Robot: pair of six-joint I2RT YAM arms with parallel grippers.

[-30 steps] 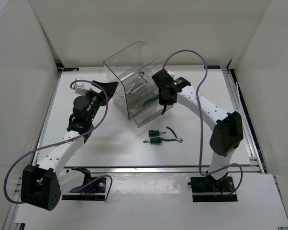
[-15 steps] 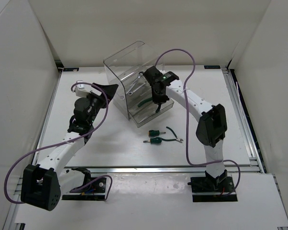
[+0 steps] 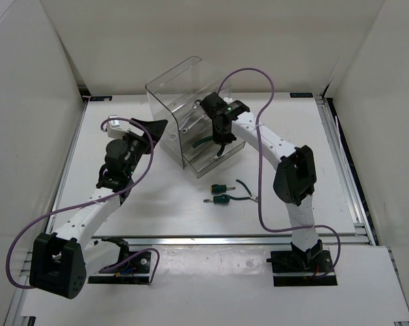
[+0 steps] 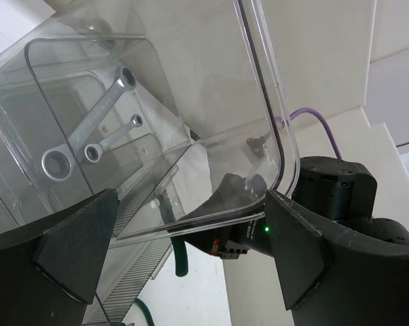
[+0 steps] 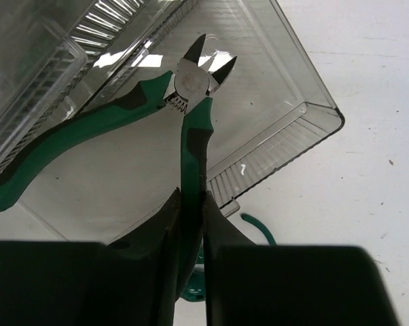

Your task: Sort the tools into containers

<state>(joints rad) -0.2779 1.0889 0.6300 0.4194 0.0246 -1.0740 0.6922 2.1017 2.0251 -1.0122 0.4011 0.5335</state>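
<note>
One handle of the pliers (image 5: 191, 85) sits pinched in the right end effector (image 5: 191, 200), arm bent over the drawer (image 5: 313, 112).

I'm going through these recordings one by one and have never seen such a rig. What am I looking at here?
Two robot arms are bolted at the near edge of a table. One picture looks down on both; the other two come from cameras on each wrist. The right gripper is shut on one handle of green-handled pliers, above a pulled-out drawer of the clear organiser. The left gripper is open at the organiser's side; two wrenches lie inside it. On the table lie two screwdrivers and another pair of pliers.
</note>
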